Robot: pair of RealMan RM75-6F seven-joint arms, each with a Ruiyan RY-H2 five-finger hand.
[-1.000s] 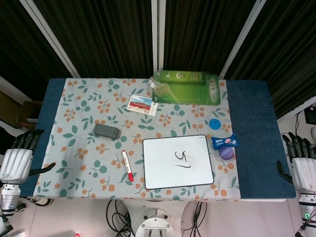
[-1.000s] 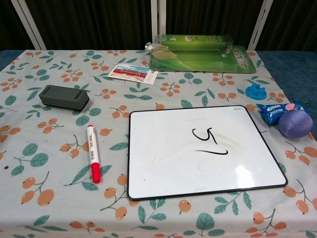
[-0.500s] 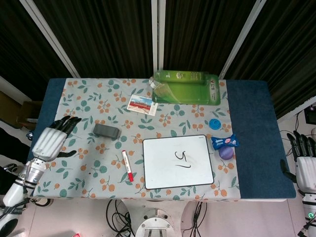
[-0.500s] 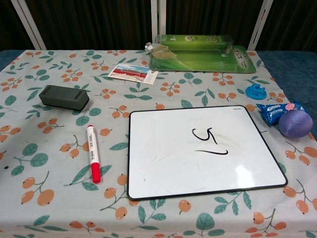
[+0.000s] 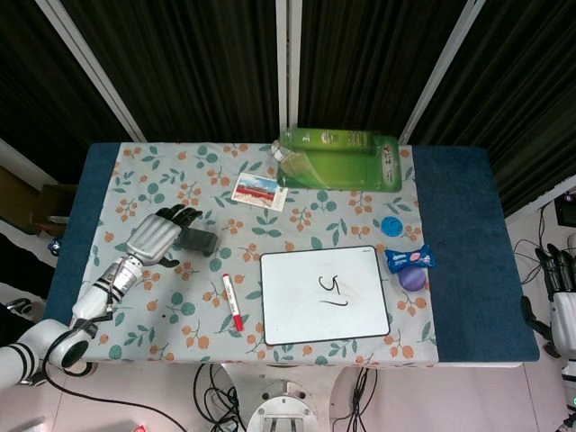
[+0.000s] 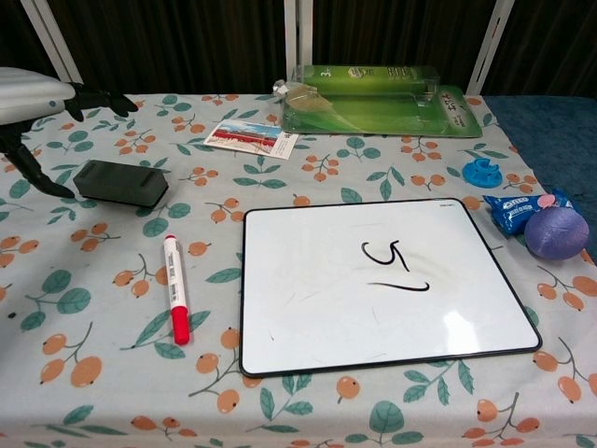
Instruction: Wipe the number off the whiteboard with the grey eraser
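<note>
Head view: left hand (image 5: 158,237) spread, over the eraser's (image 5: 199,239) left end, holding nothing. Board (image 5: 325,294) with number (image 5: 332,289) sits right of the marker (image 5: 232,301). Right hand (image 5: 563,301) idle at the edge, fingers apart.

Chest view: eraser (image 6: 121,182) looks light, rigid, blocky; best grasped across its long sides.

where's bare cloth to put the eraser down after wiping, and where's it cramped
Free: the near left corner, left of the marker, and the strip between the whiteboard and the card. Cramped: right of the board, where the blue wrapper, purple ball and blue cap cluster.
</note>
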